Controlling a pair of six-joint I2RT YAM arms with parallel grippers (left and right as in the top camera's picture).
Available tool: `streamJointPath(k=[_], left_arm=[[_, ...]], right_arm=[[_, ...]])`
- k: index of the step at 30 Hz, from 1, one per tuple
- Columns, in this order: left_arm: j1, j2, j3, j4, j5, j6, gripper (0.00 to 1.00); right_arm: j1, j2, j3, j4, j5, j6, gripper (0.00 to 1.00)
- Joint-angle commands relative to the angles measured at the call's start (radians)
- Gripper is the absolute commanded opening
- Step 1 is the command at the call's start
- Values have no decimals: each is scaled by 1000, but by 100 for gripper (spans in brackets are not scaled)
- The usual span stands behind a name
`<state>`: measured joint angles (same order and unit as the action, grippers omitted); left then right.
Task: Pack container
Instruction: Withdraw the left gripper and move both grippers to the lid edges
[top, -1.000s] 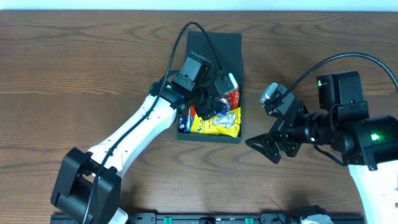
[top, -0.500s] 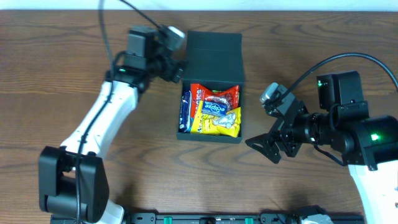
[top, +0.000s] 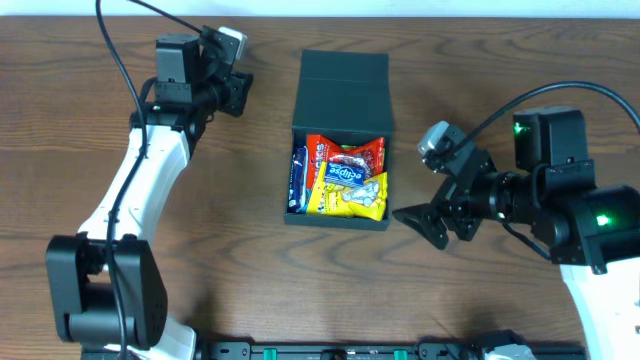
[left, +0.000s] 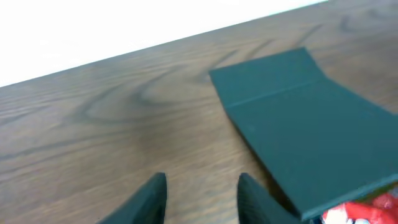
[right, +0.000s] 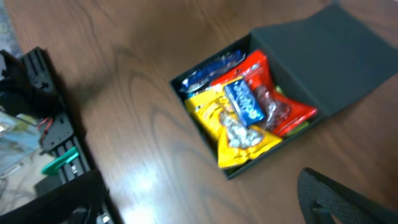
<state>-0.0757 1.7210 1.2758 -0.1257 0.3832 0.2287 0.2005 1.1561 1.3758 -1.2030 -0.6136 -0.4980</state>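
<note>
The container (top: 338, 218) stands open in the middle of the bench (top: 500, 60), and its lid (top: 343, 75) lies back flat on the far side. Inside it, a red packet (top: 350, 153), a yellow packet (top: 352, 200) and a small blue pack (top: 345, 173) overlap, so the red and yellow ones show only in part. A blue packet (top: 298, 172) stands at the left wall and is mostly covered. The printing on the packets is too small to read with certainty.

The left gripper (left: 202, 183) is at the far left, well apart from the container. Its fingers are a little spread, with only bare bench between them, and their bases are cut off by the frame edge.

The right gripper (top: 420, 228) is to the right of the container, spread wide and holding nothing. In its own wrist view both blurred fingers show at the lower corners.
</note>
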Motion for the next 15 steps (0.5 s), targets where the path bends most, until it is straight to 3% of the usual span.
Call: streamJointPath(k=[1,8,10,15], left_arm=[[1,62,12,37,54,-42,32],[1,167,12,188,117,-154,9],[1,190,12,232,154,-179,6],[1,235,12,315,168,-266,6]], right_arm=[[-8,-3,12,25,-11,14,94],[-8,43,12,111,158,227,81],[-8,69,12,129,217,288,70],[-8,150,12,193,332,442,31]])
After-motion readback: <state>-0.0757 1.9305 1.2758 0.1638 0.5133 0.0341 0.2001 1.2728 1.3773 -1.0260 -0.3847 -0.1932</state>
